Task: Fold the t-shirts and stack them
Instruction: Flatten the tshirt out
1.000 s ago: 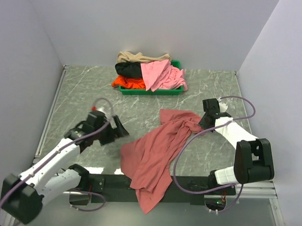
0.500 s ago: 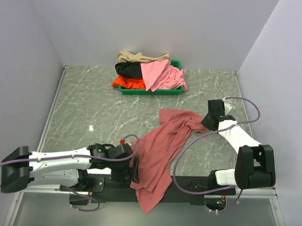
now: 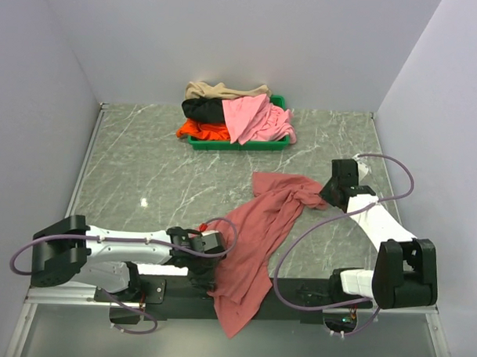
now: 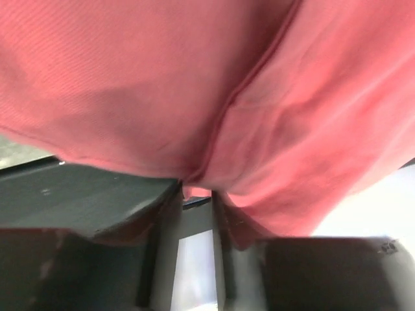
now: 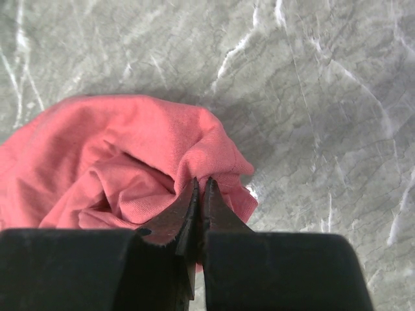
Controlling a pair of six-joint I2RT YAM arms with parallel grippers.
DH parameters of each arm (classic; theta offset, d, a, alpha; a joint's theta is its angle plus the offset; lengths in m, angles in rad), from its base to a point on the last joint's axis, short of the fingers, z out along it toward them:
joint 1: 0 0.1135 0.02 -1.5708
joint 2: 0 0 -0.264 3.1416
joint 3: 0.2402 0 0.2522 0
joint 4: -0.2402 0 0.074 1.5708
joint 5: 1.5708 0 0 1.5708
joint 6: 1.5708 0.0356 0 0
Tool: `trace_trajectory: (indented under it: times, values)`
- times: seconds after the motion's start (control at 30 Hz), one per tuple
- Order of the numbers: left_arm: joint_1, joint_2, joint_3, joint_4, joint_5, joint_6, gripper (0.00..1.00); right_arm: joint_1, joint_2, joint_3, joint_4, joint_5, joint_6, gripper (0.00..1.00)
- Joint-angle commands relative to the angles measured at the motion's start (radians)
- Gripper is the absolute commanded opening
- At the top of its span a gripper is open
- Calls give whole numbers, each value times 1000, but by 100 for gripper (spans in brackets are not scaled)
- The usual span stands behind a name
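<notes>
Spreading the brick-red shirt (image 3: 256, 234) out flat looks like the job right now. It lies in a crumpled strip across the tabletop (image 3: 145, 159), from the right side down to the near edge, where its end hangs over. To do this well, both arms should lift only a little and pull apart slowly, so the cloth opens wide and does not slip free or bunch into a worse lump. Sliding the whole shirt back from the edge would help too, so nothing dangles when the folding starts. The right fingers (image 5: 201, 194) are pressed together and pinch a bunched bit at the far right end of the shirt. The left fingers (image 3: 211, 254) sit at the shirt's left edge near the front, and in the left wrist view they look closed on a fold of cloth. The left arm lies long and low along the near edge, reaching in from the left. The right arm stretches forward and bends in toward the shirt. The pink shirt (image 3: 252, 116), the black shirt (image 3: 202, 108), the tan shirt (image 3: 214, 90) and the orange-red shirt (image 3: 201, 130) sit heaped in the green tray (image 3: 236, 145) at the back, well apart from the arms.
</notes>
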Motion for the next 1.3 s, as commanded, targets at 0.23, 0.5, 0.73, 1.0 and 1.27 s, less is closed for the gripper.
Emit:
trace_trajectory:
  times: [0.23, 0.5, 0.73, 1.0, 1.27]
  values:
    - [-5, -130, 126, -148, -178, -21, 1, -18, -96, -19, 27, 11, -11, 0]
    - [81, -240, 450, -500, -786, -134, 1, -21, -271, 46, -22, 8, -15, 0]
    - [438, -204, 539, -310, -961, 95, 0, -21, -431, 150, -106, 113, -43, 0]
    - [632, -181, 662, -58, -918, 378, 0, -21, -483, 225, -82, 55, -93, 0]
    - [632, -289, 951, 43, -897, 589, 1, -19, -550, 535, -158, -61, -146, 0]
